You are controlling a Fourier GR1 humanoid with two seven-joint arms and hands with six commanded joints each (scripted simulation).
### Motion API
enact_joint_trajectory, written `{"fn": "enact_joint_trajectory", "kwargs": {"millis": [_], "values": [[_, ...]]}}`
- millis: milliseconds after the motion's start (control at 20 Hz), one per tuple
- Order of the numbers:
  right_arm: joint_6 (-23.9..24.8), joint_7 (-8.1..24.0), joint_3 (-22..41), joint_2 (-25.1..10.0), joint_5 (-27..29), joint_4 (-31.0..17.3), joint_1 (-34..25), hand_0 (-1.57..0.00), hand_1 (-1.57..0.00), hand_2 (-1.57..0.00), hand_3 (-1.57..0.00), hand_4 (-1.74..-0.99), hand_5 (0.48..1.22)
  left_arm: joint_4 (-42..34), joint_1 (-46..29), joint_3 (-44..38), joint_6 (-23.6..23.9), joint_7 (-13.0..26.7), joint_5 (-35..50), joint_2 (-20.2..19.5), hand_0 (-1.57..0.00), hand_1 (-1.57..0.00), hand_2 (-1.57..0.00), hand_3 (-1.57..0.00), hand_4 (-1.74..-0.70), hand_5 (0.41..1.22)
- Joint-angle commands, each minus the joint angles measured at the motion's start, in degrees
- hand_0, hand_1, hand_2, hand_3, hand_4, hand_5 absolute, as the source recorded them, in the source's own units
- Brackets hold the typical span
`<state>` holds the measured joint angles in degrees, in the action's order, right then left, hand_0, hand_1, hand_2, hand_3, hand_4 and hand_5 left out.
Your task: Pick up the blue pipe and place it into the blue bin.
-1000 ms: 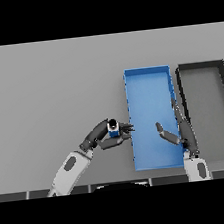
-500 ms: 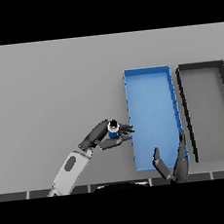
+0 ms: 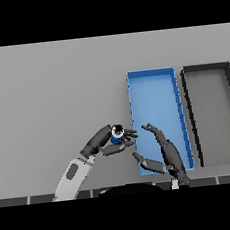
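Blue pipe [image 3: 117, 135] in left hand [image 3: 104, 142] beside blue bin [image 3: 151, 74] edge.

Blue pipe [image 3: 117, 135], blue bin [image 3: 151, 78], black bin [image 3: 206, 67], grey table [image 3: 54, 93], dark hands

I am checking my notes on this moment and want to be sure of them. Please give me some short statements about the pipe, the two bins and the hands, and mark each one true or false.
1. The left hand holds the blue pipe. True.
2. The pipe already lies inside the blue bin. False: it is in the hand, just left of the bin's left wall.
3. The black bin stands to the left of the blue bin. False: it stands on its right.
4. The right hand is over the near end of the blue bin, fingers open. True.
5. The right hand holds a second pipe. False: it holds nothing.
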<state>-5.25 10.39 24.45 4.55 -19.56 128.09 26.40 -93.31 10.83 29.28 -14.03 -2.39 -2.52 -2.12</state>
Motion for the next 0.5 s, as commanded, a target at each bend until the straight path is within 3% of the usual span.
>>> {"fn": "enact_joint_trajectory", "kwargs": {"millis": [0, 250, 450], "values": [[-1.6, 2.7, 0.8, -0.5, -1.0, 1.2, -2.6, 0.0, 0.0, -0.08, 0.0, -1.281, 0.558, 0.1, 0.0, -0.2, -0.1, -0.1, -0.4, 0.0, -1.57, -1.57, -1.57, -1.57, -1.47, 1.221], [-6.6, 13.2, 2.4, 1.9, -1.3, -1.0, -16.8, 0.0, 0.0, -0.04, 0.0, -1.3, 0.56, 1.2, 1.3, -2.4, -1.5, -0.1, -0.5, 0.4, -1.57, -1.57, -1.57, -1.57, -1.47, 1.221], [-9.4, 17.6, 1.4, 3.8, 0.0, -4.6, -25.2, 0.0, 0.0, -0.05, 0.0, -1.253, 0.554, 1.8, 1.6, -3.4, -3.1, -0.6, -0.4, 1.1, -1.57, -1.57, -1.57, -1.57, -1.46, 1.221]]}}
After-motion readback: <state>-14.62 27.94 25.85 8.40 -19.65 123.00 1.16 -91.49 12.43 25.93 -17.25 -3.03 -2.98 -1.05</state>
